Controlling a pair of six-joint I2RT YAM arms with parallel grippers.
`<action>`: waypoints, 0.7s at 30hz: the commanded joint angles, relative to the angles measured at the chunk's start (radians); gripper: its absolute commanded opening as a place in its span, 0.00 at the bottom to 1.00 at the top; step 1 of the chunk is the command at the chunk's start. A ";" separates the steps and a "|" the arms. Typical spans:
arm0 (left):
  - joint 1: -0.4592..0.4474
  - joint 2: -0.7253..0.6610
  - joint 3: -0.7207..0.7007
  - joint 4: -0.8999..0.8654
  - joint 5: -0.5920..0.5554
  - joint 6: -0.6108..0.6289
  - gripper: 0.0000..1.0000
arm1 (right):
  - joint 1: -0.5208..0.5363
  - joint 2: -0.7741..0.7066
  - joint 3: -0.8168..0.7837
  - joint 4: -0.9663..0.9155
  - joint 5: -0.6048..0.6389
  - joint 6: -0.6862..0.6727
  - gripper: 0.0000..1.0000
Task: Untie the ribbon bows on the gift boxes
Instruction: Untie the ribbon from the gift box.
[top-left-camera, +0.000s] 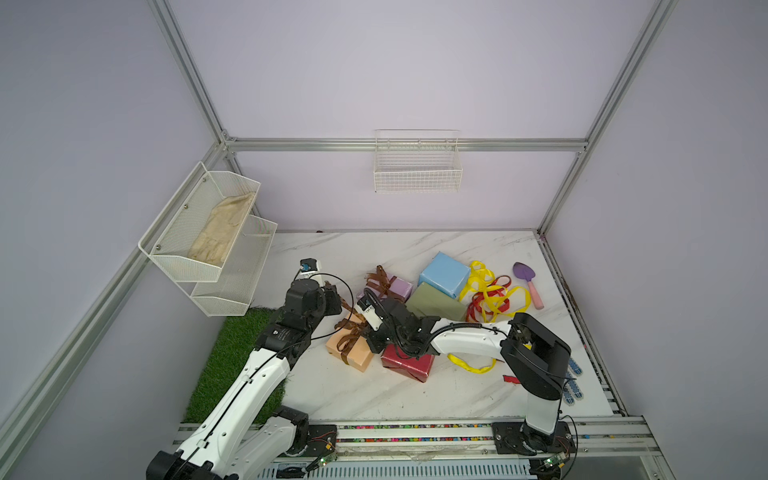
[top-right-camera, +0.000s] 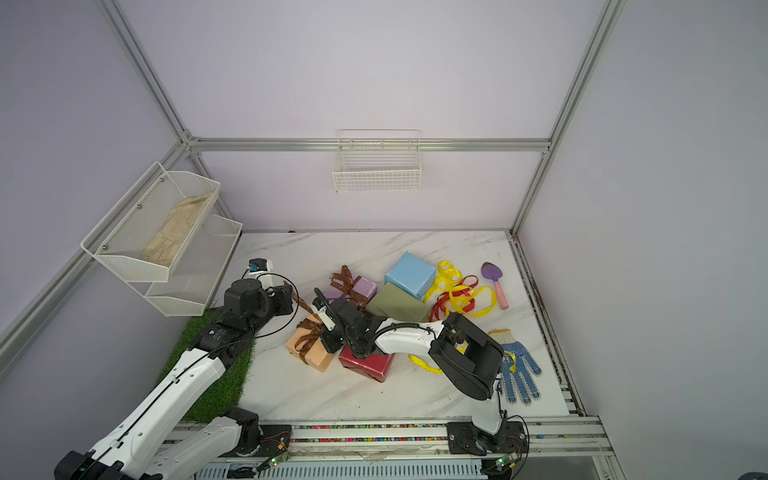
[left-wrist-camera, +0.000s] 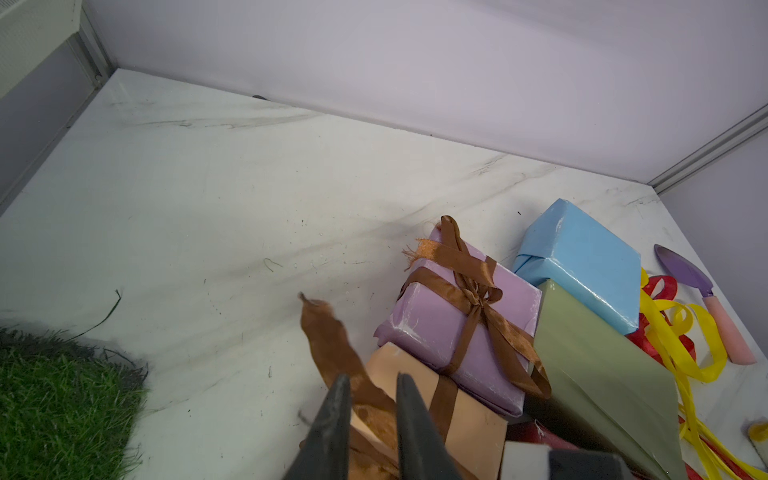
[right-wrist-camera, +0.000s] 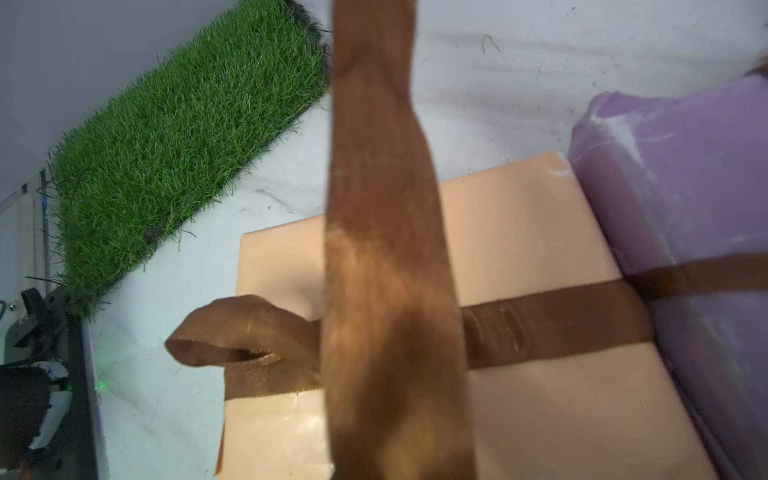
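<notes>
The peach-orange gift box (top-left-camera: 353, 353) lies near the front, with a brown ribbon (top-left-camera: 348, 336) crossing its top. My left gripper (left-wrist-camera: 370, 376) hovers over that box's far-left corner. Its dark fingers (left-wrist-camera: 332, 415) stand slightly apart, and a brown ribbon tail (left-wrist-camera: 332, 345) runs loosely between them. My right gripper (top-left-camera: 370, 338) is low over the same box. Its jaws are out of the right wrist view, where a brown ribbon strip (right-wrist-camera: 382, 249) rises taut from their place. The lilac gift box (top-left-camera: 397, 287) still carries a tied brown bow (left-wrist-camera: 478, 299). Light blue (top-left-camera: 444, 274), olive (top-left-camera: 434, 303) and dark red (top-left-camera: 409, 363) boxes are bare.
Loose yellow and red ribbons (top-left-camera: 494, 299) are piled right of the boxes, beside a purple trowel (top-left-camera: 528, 282). A yellow ribbon (top-left-camera: 473, 365) and a blue-dotted glove (top-right-camera: 519, 370) lie under my right arm. A grass mat (top-left-camera: 237, 353) lies at the left. White wire baskets (top-left-camera: 417, 166) hang on the walls.
</notes>
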 joint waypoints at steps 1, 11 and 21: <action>0.017 0.020 -0.037 0.049 0.009 -0.020 0.22 | 0.000 -0.082 -0.022 -0.010 0.011 -0.016 0.00; 0.054 0.084 -0.049 0.016 0.224 -0.060 0.30 | 0.000 -0.197 -0.085 -0.035 0.039 -0.044 0.00; 0.053 0.015 -0.213 0.042 0.337 -0.144 0.12 | 0.000 -0.179 -0.100 -0.032 0.047 -0.041 0.00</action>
